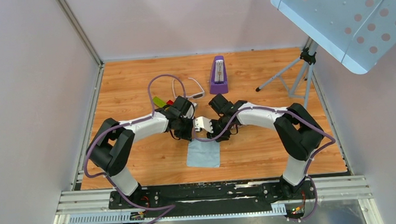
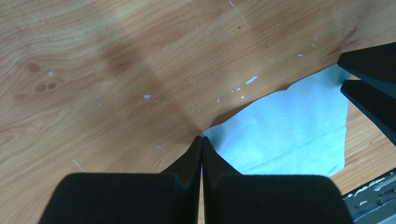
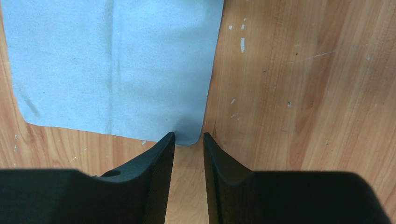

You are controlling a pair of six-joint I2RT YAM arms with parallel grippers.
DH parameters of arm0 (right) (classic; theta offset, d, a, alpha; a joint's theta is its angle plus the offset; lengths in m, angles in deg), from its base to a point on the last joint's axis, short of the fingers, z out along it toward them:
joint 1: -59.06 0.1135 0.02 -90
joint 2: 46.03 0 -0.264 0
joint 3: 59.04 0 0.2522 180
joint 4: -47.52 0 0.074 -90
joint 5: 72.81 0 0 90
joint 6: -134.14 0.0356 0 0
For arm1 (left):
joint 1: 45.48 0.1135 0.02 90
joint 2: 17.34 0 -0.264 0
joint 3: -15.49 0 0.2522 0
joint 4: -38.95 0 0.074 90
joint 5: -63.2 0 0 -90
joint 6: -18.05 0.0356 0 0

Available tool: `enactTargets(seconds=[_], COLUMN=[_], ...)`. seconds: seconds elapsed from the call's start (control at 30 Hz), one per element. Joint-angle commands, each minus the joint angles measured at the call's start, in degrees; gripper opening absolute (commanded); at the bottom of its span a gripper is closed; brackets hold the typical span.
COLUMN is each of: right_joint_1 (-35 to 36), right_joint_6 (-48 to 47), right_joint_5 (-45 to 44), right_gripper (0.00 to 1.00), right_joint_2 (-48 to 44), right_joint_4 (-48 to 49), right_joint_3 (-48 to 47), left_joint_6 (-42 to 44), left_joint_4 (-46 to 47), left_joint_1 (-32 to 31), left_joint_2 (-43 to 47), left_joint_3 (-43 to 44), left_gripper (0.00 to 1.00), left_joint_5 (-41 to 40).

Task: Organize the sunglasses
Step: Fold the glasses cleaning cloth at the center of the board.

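Note:
The sunglasses [image 1: 190, 89], white-framed with dark lenses, lie on the wooden table behind both arms, and neither gripper touches them. A light blue cloth [image 1: 204, 152] lies flat in front of the grippers. My left gripper [image 1: 187, 135] [image 2: 201, 139] is shut, its tips pinching one far corner of the cloth [image 2: 289, 126]. My right gripper [image 1: 214, 131] [image 3: 189, 136] stands at the other far corner of the cloth [image 3: 116, 65], its jaws a narrow gap apart with the corner tip just between the fingertips. The right gripper's fingers [image 2: 373, 88] show at the edge of the left wrist view.
A purple metronome [image 1: 218, 74] stands at the back centre. A music stand [image 1: 347, 17] overhangs the back right, its tripod legs [image 1: 293, 76] on the table. A green and red patterned object [image 1: 159, 101] peeks out behind the left arm. Walls enclose three sides.

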Motion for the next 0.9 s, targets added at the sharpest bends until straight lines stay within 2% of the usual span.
enactTargets(seconds=[0.0,0.07,0.33,0.8,0.87], right_joint_1=[1.38,1.42,1.46,2.02,2.71], right_joint_6=[-1.27,-0.73,1.43,5.94,7.72], right_joint_5=[-1.85,-2.46,-4.34,-6.66,-8.69], right_gripper=[0.29,0.22,0.06,0.05,0.00], right_joint_2=[2.39,2.72,1.52,-1.82,-2.60], right_joint_4=[-3.02,-2.96,-2.82,-2.47,-1.61], right_joint_3=[-0.98,-1.27,-1.55,-0.89,-0.59], left_joint_6=[-0.16,-0.14,0.09,0.12,-0.15], left_joint_4=[0.48,0.53,1.35,3.49,3.95], left_joint_1=[0.52,0.44,0.52,0.51,0.51], left_joint_2=[-1.43,-1.43,-0.41,6.02,7.16], left_joint_3=[0.25,0.25,-0.13,-2.95,-3.62], left_gripper=[0.00,0.00,0.00,0.00,0.00], left_joint_5=[0.36,0.41,1.70,1.90,2.17])
